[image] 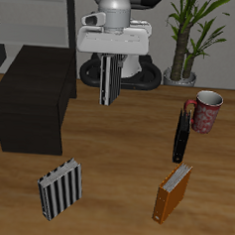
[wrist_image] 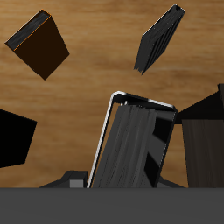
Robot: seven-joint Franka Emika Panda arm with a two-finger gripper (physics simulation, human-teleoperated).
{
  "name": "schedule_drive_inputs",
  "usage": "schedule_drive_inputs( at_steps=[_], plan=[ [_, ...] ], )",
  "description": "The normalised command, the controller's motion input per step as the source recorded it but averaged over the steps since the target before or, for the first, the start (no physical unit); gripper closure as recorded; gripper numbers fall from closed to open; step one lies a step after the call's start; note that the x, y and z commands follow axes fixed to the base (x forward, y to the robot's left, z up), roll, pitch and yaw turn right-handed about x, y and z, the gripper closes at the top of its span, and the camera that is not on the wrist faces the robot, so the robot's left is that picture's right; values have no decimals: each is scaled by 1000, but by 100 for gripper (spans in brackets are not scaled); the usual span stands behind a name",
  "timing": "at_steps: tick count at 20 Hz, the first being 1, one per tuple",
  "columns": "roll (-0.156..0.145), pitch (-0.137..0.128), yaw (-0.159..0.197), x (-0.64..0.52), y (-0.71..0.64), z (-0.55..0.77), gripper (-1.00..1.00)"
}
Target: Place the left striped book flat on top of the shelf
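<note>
My gripper is shut on the left striped book, gripping its top edge. The book hangs upright in the air above the table, just beside the back corner of the shelf, a low black box. It is not over the shelf's top. In the wrist view the held book fills the middle, with the shelf close beside it. The second striped book stands upright on the table near the front edge, in front of the shelf; it also shows in the wrist view.
An orange book stands near the front edge and shows in the wrist view. A black book stands upright beside a red mug. A potted plant and a grey rack stand at the back.
</note>
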Motion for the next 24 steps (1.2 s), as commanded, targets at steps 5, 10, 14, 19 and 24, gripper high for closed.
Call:
schedule_drive_inputs(
  at_steps=[5,10,14,19,24],
  plan=[
    [-2,-25,55,-368,-148,248,100],
    [-19,-33,66,-152,-161,187,100],
    [-164,-55,155,56,-218,381,100],
    [-249,-3,118,159,-246,202,100],
    [-273,-19,35,120,-326,156,100]
  ],
)
